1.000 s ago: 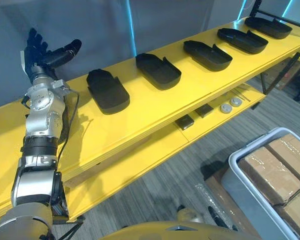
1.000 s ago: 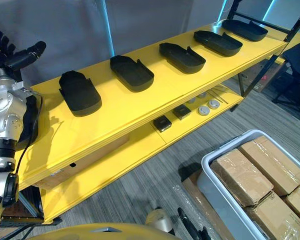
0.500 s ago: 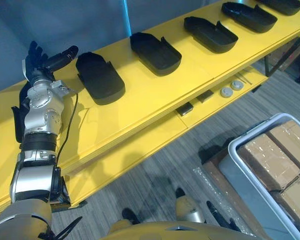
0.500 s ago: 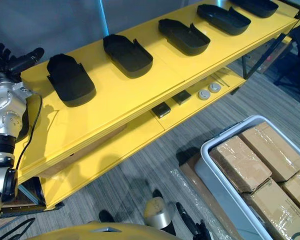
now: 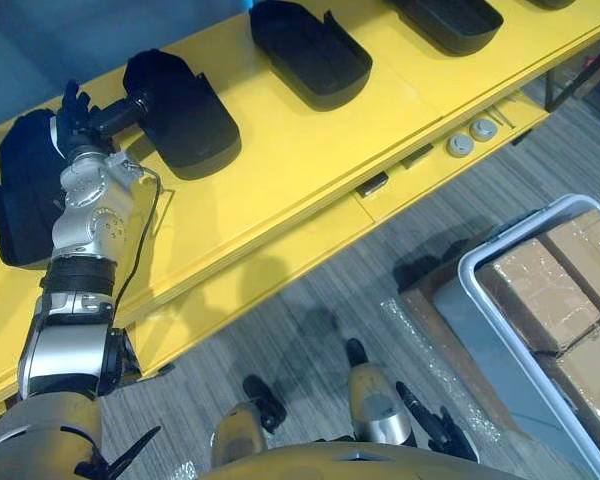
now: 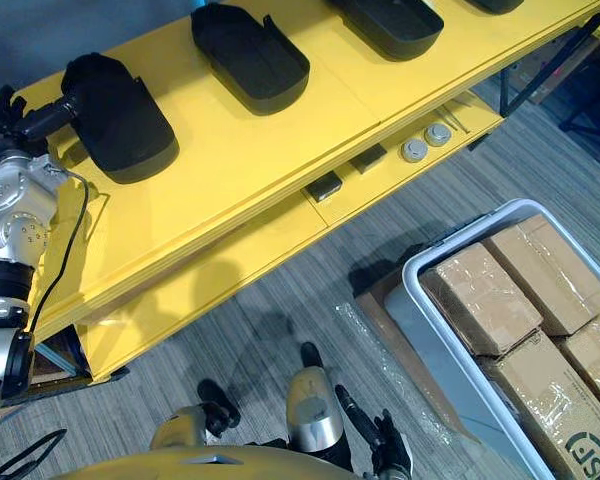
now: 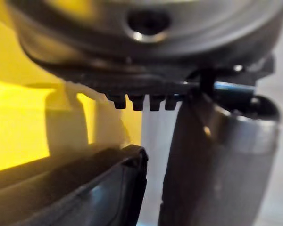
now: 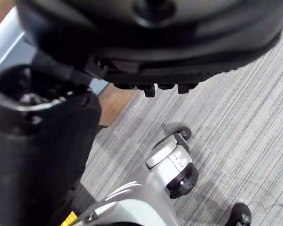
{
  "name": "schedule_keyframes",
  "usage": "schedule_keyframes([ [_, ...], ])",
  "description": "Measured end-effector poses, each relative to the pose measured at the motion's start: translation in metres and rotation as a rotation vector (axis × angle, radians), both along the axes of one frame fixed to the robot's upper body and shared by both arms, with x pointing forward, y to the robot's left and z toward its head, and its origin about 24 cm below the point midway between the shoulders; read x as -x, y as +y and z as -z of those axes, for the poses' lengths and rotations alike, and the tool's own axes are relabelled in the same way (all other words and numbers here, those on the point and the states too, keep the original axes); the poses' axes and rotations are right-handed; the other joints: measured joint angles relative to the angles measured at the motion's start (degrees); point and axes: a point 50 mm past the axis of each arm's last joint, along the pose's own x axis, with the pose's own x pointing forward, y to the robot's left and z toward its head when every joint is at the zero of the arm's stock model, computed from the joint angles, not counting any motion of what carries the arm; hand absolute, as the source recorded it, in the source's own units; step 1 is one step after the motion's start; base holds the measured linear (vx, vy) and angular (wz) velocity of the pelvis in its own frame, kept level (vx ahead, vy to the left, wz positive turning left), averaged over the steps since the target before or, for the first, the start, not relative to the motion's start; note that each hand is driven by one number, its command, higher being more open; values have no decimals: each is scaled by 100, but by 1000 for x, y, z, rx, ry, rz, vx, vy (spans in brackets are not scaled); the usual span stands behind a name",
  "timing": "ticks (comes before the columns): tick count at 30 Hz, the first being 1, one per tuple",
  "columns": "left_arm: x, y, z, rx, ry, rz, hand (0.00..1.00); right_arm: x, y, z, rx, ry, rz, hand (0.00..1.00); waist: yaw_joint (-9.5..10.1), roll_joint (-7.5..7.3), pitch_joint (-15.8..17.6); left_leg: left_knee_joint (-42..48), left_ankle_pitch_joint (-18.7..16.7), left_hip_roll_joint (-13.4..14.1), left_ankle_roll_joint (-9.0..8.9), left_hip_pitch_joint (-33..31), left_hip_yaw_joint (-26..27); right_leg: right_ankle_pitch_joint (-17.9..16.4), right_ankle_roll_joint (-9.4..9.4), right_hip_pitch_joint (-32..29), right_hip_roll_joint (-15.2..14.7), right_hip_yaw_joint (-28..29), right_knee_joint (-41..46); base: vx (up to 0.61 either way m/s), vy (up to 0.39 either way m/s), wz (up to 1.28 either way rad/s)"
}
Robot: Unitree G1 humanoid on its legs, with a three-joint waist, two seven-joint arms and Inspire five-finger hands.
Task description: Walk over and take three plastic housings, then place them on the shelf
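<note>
Several black plastic housings lie in a row on the yellow top shelf (image 5: 280, 170): one at the far left (image 5: 20, 190), the second (image 5: 185, 110), a third (image 5: 310, 50) and a fourth (image 5: 450, 15). My left hand (image 5: 75, 120) is raised over the shelf between the first two housings, open, fingers spread, its thumb (image 5: 125, 105) pointing at the second housing's end. In the left wrist view a housing's rim (image 7: 85, 188) lies just past the thumb (image 7: 217, 165). My right hand (image 8: 146, 37) hangs over the floor with nothing seen in it.
A lower yellow shelf holds two round discs (image 5: 470, 138) and small black blocks (image 5: 372, 185). A grey tote (image 5: 480, 330) with wrapped cardboard boxes (image 5: 540, 300) stands on the carpet at the right.
The camera has tipped down and come nearer the shelf, bringing the far-left housing into view. My left hand stays open and now lines up with the second housing's end.
</note>
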Motion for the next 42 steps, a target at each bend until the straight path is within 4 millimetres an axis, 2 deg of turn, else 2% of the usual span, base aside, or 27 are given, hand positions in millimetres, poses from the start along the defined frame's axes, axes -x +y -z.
schedule_keyframes([
  [5,-5,-10,-12,27,-35,22,100,-5,5,-2,-9,-23,-19,100,139,3,27,276,-142,74,23,-200,-46,-1,2,-101,13,2,68,-4,11,2],
  [12,-8,-13,-18,33,-46,5,100,-11,8,-5,-26,-54,-24,100,173,-24,59,503,-249,161,41,-293,-78,-1,2,-106,42,-7,93,0,0,0],
  [15,-8,-13,-21,40,-49,-18,100,-11,9,-5,-30,-56,-31,100,184,7,106,647,-331,243,33,-335,-86,-6,5,-108,82,-1,129,-6,3,-2],
  [28,-11,-14,-38,94,-97,-121,100,-9,10,-5,-56,-63,-18,100,249,15,126,790,-391,318,37,-407,-85,-21,14,-165,119,9,183,-1,2,-1],
  [38,-13,-18,-35,131,-99,-147,100,-7,14,-4,-82,-61,-8,100,289,10,129,853,-425,370,29,-449,-103,-27,13,-176,154,10,201,0,0,0],
  [42,-15,-22,-32,144,-94,-157,100,-6,16,-4,-90,-60,-6,100,287,-39,163,868,-426,385,29,-487,-89,-32,6,-238,165,28,239,-1,0,-1],
])
